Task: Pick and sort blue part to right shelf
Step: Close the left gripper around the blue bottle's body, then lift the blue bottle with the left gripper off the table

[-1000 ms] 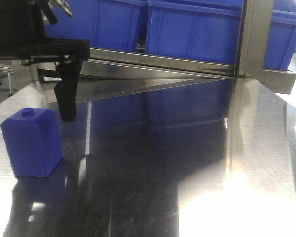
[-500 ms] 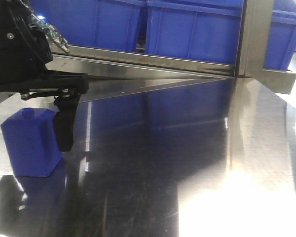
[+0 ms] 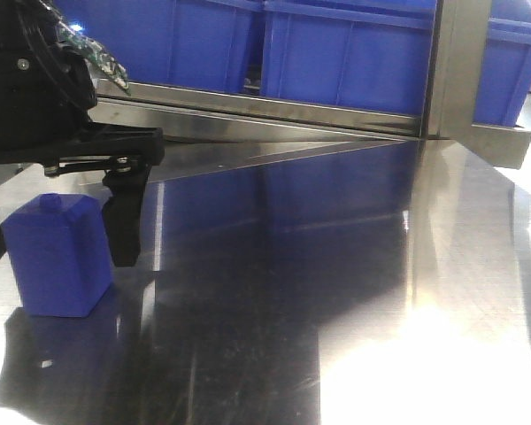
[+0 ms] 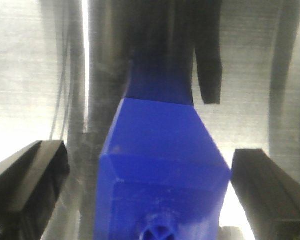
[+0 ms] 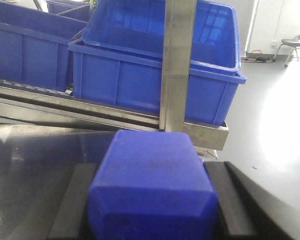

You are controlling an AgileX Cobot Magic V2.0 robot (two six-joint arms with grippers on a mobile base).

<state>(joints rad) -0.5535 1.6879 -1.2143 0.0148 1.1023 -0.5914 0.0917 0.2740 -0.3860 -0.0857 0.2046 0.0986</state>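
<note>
Blue part (image 3: 57, 257) upright | L tool (image 4: 145, 175) wide astride it | R tool (image 5: 151, 205) grips blue block (image 5: 152, 170)

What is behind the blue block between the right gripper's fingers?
The rack: its steel post rises behind the blue block, with large blue bins behind the post. The block covers the table and whatever lies low at the post's foot.

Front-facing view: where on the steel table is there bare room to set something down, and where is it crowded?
Bare: the table from the left gripper's right finger across to the right edge, back to the right shelf rail. Crowded: the left corner, where the open gripper straddles the blue part. The right gripper, holding another blue block, is outside that view.
</note>
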